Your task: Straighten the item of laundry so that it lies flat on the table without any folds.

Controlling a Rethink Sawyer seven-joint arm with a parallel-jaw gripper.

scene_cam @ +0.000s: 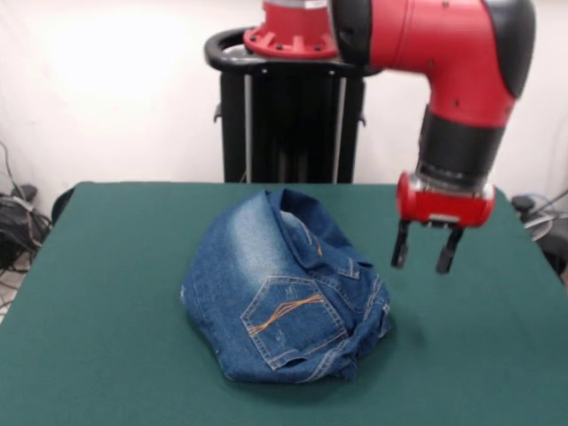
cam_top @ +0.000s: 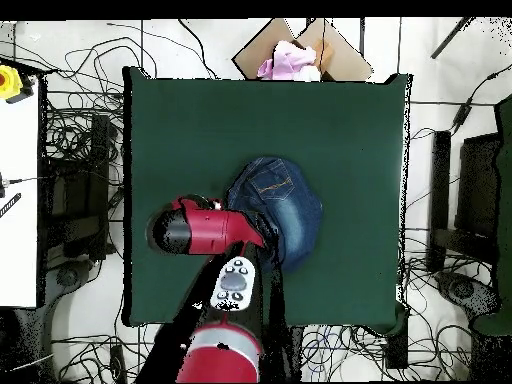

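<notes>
The small blue denim jeans point(scene_cam: 284, 288) lie bunched and folded in a heap in the middle of the dark green table point(scene_cam: 106, 293). One orange-stitched back pocket faces up at the front. My gripper point(scene_cam: 427, 252) hangs open and empty above the table, just to the right of the heap and apart from it in the front view. In the overhead view the jeans point(cam_top: 285, 205) lie near the table's point(cam_top: 350, 130) centre, and the red arm point(cam_top: 205, 228) covers the gripper and the heap's left edge.
The black pedestal point(scene_cam: 293, 124) stands behind the table's far edge. In the overhead view a cardboard box point(cam_top: 300, 50) with pink cloth sits beyond the table's top edge. Cables lie on the floor all around.
</notes>
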